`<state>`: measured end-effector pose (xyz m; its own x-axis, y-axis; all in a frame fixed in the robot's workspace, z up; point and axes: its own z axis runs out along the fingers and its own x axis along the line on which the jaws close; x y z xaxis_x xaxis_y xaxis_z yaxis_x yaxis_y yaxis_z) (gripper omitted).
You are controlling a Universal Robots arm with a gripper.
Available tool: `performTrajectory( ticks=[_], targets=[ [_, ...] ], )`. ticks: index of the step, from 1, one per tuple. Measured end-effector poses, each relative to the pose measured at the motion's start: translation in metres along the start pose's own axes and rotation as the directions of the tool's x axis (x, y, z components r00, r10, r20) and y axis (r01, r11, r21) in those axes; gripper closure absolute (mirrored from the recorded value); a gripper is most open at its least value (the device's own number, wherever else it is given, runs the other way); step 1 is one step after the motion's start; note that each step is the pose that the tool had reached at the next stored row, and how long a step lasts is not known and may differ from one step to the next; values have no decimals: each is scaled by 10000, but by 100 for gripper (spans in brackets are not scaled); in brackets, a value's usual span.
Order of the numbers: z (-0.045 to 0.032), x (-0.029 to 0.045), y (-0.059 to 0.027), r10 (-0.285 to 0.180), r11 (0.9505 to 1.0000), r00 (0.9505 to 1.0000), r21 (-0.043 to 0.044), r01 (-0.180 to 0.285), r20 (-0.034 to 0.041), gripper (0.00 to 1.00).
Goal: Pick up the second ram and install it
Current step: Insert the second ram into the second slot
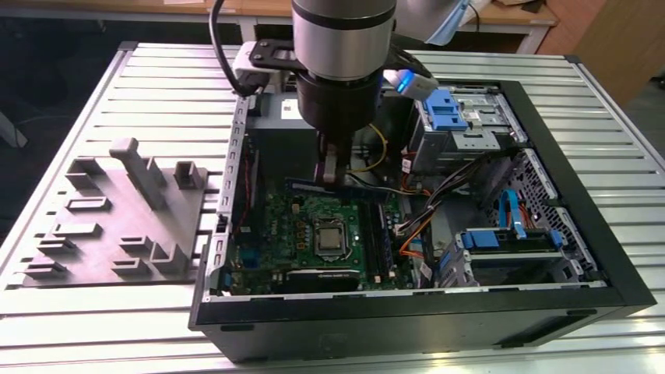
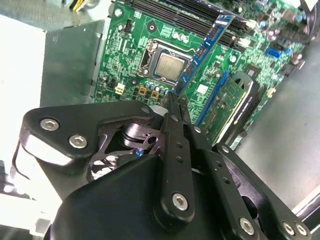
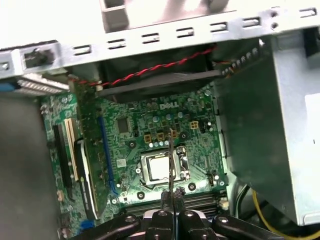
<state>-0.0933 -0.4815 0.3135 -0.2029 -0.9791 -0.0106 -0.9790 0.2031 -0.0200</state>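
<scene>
My gripper [image 1: 330,178] reaches down into the open computer case [image 1: 416,312] and is shut on the second ram [image 1: 301,185], a thin dark blue stick held level just above the green motherboard [image 1: 280,234]. In the second wrist view the fingers [image 2: 172,130] meet at the gripper [image 2: 176,97] and pinch the middle of the ram [image 2: 205,47], which juts out over the board beside the processor [image 2: 167,65]. In the first wrist view the gripper [image 3: 172,192] holds the ram [image 3: 171,155] edge-on over the processor [image 3: 160,167]. The stick lies crosswise to the long memory slots [image 2: 200,12].
A grey power-supply box [image 1: 286,109] sits at the case's far end. Drive cages with blue parts [image 1: 457,109] and loose cables [image 1: 421,226] stand on the exterior view's right. An upright expansion card [image 2: 227,107] stands near the processor. A grey fixture block [image 1: 124,218] lies outside the case.
</scene>
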Motion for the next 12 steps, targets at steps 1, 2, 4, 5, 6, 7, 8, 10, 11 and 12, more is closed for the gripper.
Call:
performTrajectory(
  ticks=[1,2,4,5,6,7,8,10,11,12],
  targets=[
    [1,0,0,196,9998,9998,2,-196,-4,88],
    [3,0,0,375,9993,9993,4,-375,-7,88],
    [5,0,0,734,9973,9973,8,-734,-15,88],
    [6,0,0,914,9958,9958,10,-914,-18,88],
    [7,0,0,1092,9940,9940,13,-1092,-21,88],
    [8,0,0,1287,9917,9917,16,-1287,-25,88],
    [9,0,0,1465,9892,9892,18,-1465,-28,88],
    [11,0,0,1820,9833,9833,23,-1820,-35,88],
    [13,0,0,2001,9798,9798,25,-2001,-37,88],
    [14,0,0,2179,9760,9760,28,-2178,-41,88]
  ],
)
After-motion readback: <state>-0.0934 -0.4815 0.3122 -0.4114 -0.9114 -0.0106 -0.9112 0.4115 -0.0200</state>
